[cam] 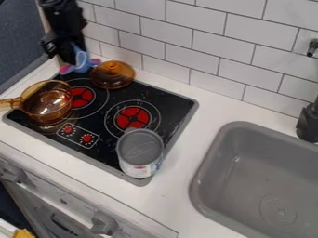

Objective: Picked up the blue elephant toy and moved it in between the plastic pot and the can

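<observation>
Seen like a clock face, a flat black toy stove with red rings (177, 123) sits at nine o'clock on the white bench (202, 116). A round, see-through amber lid (114, 76) rests on it toward eleven. A deep grey sink (248, 181) is at four, a black tap (308, 123) at three. Shiny white wall tiles (195, 18) run from twelve to two. A round grey knob (104, 223) is at seven.

One can (140, 152), one amber pot (48, 106), one amber lid (112, 75) and, apparently, one blue elephant toy (81, 59).
</observation>
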Controlling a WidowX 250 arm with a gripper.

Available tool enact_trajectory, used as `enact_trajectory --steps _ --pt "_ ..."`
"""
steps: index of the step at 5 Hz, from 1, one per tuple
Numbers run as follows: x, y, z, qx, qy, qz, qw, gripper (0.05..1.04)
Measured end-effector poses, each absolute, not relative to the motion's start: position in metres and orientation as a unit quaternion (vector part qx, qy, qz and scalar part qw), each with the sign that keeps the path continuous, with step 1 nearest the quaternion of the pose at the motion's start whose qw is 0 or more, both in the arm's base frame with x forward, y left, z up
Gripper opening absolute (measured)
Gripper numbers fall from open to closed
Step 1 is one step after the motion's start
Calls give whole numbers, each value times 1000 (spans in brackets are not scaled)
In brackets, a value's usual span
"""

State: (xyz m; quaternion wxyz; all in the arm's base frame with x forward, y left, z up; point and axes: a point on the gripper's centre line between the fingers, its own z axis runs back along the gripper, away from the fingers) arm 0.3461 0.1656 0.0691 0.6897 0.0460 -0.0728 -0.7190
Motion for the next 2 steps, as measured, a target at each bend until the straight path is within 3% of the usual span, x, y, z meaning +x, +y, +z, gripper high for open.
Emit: enact_trajectory --steps 1,2 --pt "343 124 88 49 -99 -749 654 326" --pt "334 94 90 44 -105 -772 625 326"
